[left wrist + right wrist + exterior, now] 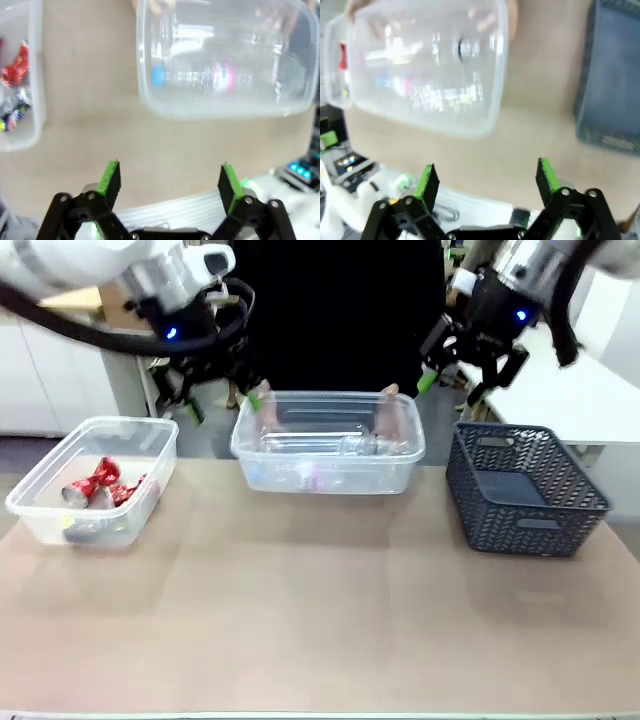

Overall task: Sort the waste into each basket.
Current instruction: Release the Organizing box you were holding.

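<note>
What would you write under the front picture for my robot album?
Crushed red cans sorted into one tub, bottles in another, both robot hands open.

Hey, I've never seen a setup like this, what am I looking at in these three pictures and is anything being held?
Two white robot arms work at a table. The front view looks across it; the other two come from cameras on each wrist. The left gripper and right gripper are both open and empty, raised above the table. A clear tub with red cans sits at left. A person's hands hold the middle tub, which contains a plastic bottle. A dark lattice basket stands at right.
</note>
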### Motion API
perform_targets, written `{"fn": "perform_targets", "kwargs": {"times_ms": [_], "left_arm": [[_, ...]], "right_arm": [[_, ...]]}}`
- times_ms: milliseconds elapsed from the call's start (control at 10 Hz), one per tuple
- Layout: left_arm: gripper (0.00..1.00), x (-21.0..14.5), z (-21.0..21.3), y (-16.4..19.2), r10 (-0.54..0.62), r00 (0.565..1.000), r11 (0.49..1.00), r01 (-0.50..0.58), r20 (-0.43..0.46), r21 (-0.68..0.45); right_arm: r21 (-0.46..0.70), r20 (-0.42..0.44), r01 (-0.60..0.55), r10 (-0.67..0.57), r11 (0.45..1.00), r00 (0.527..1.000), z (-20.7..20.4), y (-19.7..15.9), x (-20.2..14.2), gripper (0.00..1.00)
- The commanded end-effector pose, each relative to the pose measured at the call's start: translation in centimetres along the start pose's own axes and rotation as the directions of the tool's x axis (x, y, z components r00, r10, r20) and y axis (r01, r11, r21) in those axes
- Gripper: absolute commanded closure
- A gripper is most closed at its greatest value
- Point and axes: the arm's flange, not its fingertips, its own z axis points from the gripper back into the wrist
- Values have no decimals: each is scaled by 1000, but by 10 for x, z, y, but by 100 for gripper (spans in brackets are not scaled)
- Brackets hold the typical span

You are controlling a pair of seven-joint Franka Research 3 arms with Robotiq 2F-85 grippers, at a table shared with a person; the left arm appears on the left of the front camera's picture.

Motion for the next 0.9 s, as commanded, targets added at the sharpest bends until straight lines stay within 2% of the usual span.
{"fn": "perform_targets", "kwargs": {"times_ms": [0,100,200,300,400,500,600,700,800], "left_arm": [[0,-77,1,27,-103,995,995,103,5,11],[0,-102,-10,23,-114,993,993,115,-4,22],[0,-115,-22,14,-144,989,990,144,-25,-4],[0,-79,0,16,-84,996,996,84,-18,28],[0,-79,0,16,-84,996,996,84,-18,28],[0,-79,0,16,-84,996,996,84,-18,28],[0,-105,-8,18,-105,994,994,105,-22,34],[0,-112,4,65,-24,997,987,12,-74,-163],[0,-119,14,114,122,984,861,-170,-129,-479]], "right_arm": [[73,4,-16,16,997,1000,17,-19,-90,0],[35,14,19,-20,999,1000,8,-25,-113,0],[-11,18,30,-30,999,999,-8,-29,-122,0],[24,0,7,-7,1000,1000,18,-13,-91,0],[24,0,7,-7,1000,1000,18,-13,-91,0],[8,4,12,-12,1000,1000,9,-24,-126,0],[375,-163,2,64,927,985,17,-49,-127,0],[611,-126,115,-46,783,991,39,-89,-143,0],[820,-142,284,-304,497,942,64,-131,-156,0]]}}
